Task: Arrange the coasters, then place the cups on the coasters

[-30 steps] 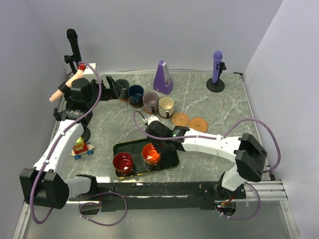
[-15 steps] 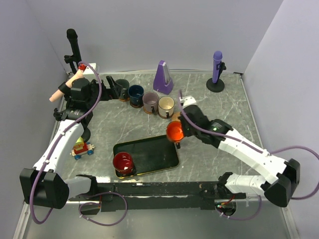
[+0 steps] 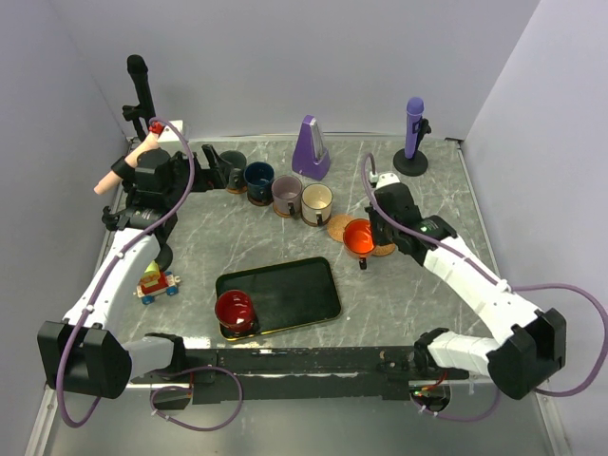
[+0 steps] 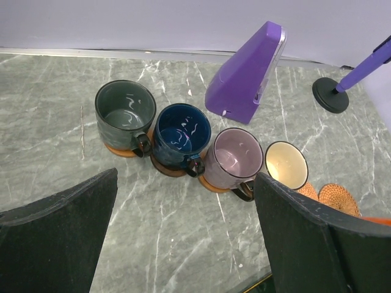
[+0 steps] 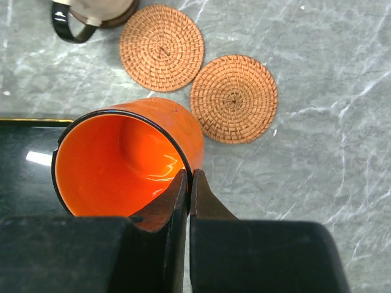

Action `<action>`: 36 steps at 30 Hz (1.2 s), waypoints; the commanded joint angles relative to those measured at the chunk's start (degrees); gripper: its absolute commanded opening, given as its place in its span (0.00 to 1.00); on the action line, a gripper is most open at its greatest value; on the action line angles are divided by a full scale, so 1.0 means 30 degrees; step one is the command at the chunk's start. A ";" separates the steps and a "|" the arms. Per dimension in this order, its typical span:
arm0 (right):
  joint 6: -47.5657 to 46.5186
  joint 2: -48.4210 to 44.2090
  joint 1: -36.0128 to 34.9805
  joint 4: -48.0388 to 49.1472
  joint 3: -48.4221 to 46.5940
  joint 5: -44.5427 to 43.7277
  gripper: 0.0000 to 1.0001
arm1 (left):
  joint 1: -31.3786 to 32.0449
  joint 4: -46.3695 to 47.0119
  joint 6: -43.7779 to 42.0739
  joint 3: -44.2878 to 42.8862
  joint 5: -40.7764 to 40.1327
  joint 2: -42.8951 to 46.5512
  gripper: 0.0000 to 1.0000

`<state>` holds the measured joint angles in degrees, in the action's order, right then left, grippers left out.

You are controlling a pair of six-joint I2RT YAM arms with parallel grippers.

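Observation:
My right gripper is shut on the rim of the orange cup, which it holds above the table just near of two bare woven coasters. From above, the orange cup overlaps those coasters at my right gripper. The green-grey, navy and lilac cups sit on coasters in a row, with the cream cup beside them. The red cup stands on the black tray. My left gripper hangs open near the row.
A purple metronome stands behind the cup row. A purple microphone on a stand is at the back right and a black one at the back left. A small toy car lies left of the tray.
My right arm has lifted the orange cup off the black tray and carried it right and back to the two bare coasters. The left arm has not moved.

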<state>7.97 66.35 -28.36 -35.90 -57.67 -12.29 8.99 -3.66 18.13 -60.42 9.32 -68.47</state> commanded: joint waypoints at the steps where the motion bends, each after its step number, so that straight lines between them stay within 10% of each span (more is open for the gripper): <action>1: -0.0867 0.0558 0.0838 0.2034 -0.1108 0.1197 0.00 | 0.0078 0.0868 -0.0389 0.0014 -0.0265 0.0498 0.97; 36: -0.0898 0.8908 0.3242 0.5140 -0.5356 0.3746 0.00 | 0.0049 0.0751 -0.0623 -0.0103 -0.0558 0.0527 0.97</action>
<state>4.60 92.05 -19.27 -25.58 -69.25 -2.31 8.99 -3.68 17.19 -60.40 8.12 -68.40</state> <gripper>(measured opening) 0.023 0.967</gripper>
